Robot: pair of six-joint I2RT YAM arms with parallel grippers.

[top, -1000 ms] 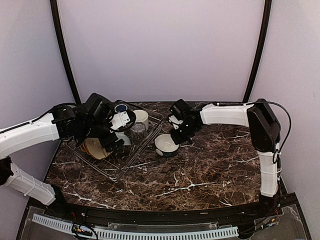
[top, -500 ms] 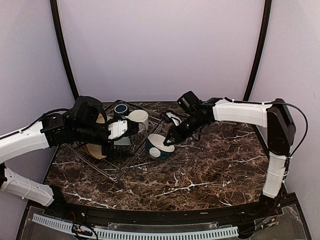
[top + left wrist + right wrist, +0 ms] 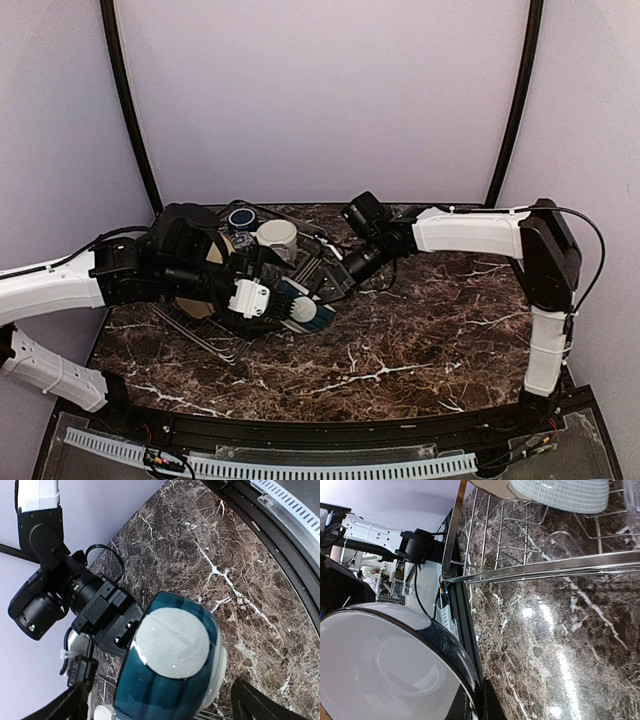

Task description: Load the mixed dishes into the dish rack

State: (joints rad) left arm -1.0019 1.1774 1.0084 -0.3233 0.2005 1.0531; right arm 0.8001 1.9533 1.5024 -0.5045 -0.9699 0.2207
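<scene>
Bowl [image 3: 305, 312] tipped sideways, rim in right claw [image 3: 330, 284]

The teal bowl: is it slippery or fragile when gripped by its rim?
The teal bowl looks glazed and glossy, with highlights on its white inside, so it may slip in the right gripper, which pinches only the rim. It seems rigid ceramic, probably chippable against the dish rack wires. Its flat base suggests that it would sit, not roll.
</scene>
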